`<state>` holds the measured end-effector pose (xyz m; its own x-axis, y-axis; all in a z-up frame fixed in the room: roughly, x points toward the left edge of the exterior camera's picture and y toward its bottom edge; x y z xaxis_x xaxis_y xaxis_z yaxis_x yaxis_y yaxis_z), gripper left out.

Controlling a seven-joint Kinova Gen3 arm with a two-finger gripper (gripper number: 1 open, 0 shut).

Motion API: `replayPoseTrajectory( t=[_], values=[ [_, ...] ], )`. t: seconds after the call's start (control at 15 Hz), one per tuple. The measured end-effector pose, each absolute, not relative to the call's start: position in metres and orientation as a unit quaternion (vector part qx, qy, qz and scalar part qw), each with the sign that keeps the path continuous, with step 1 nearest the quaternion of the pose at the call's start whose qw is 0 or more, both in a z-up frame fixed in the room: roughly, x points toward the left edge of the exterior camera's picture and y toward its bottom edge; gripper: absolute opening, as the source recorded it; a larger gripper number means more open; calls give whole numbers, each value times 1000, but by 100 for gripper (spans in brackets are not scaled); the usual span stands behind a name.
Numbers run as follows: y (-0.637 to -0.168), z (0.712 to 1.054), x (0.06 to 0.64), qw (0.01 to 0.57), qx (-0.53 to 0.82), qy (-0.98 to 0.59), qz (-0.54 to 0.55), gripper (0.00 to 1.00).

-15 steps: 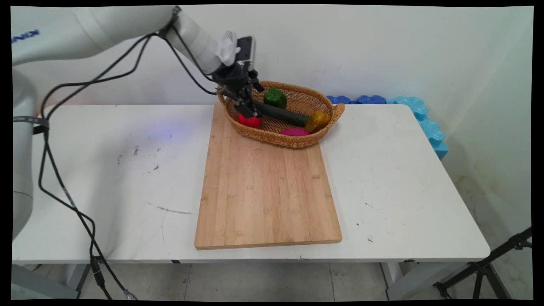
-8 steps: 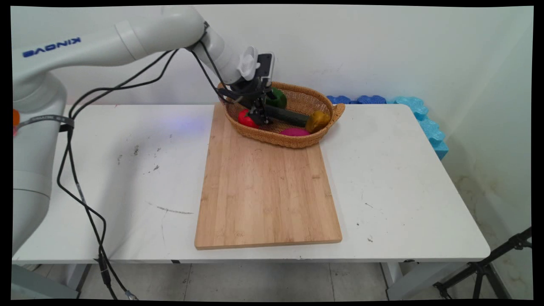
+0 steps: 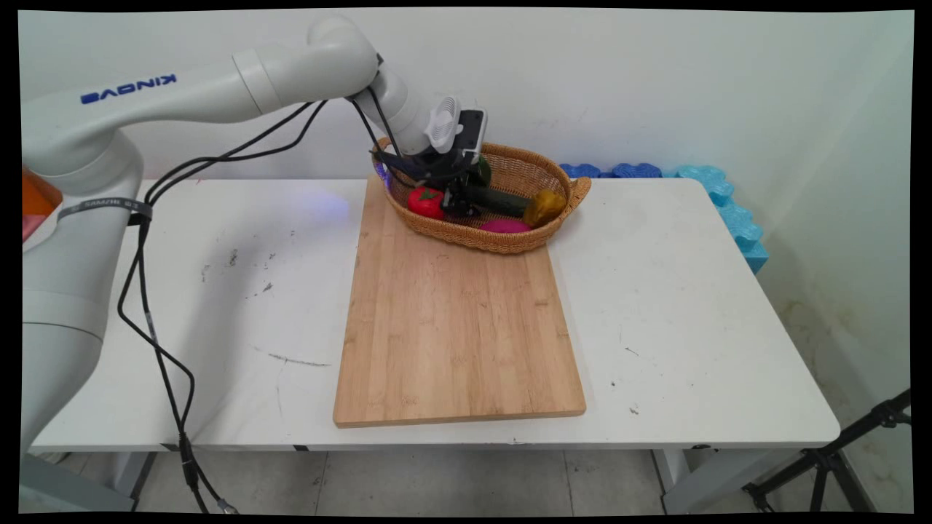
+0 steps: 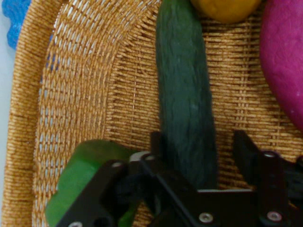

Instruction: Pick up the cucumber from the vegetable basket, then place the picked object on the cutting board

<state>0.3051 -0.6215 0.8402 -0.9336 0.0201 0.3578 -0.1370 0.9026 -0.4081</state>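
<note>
Cucumber (image 4: 185, 109) in the basket (image 4: 75, 85) lies between the released tool's (image 4: 201, 156) fingers.

I see the basket (image 3: 510, 240) at the desk's (image 3: 692, 327) far side, its near part resting on the cutting board's (image 3: 459, 327) far end. Inside: tomato (image 3: 426, 202) left, cucumber (image 4: 184, 94) across the middle (claw (image 4: 199, 151) astride its left end), pepper (image 4: 80, 179) behind, lemon (image 3: 545, 207) right, a rounded piece (image 3: 504, 226) nearest.
</note>
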Motion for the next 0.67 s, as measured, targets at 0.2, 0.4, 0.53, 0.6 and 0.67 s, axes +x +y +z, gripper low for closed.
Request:
replayPoseTrajectory(
  t=[0.2, 0.4, 0.53, 0.6, 0.67],
  values=[
    [-624, 835, 300, 174, 19, -960, 220, 0],
    [-623, 832, 296, 170, 9, -960, 222, 0],
    [-622, 833, 293, 168, 3, -960, 224, 0],
    [-620, 835, 291, 168, -1, -959, 226, 0],
    [-620, 836, 290, 168, -3, -959, 227, 0]
  ],
)
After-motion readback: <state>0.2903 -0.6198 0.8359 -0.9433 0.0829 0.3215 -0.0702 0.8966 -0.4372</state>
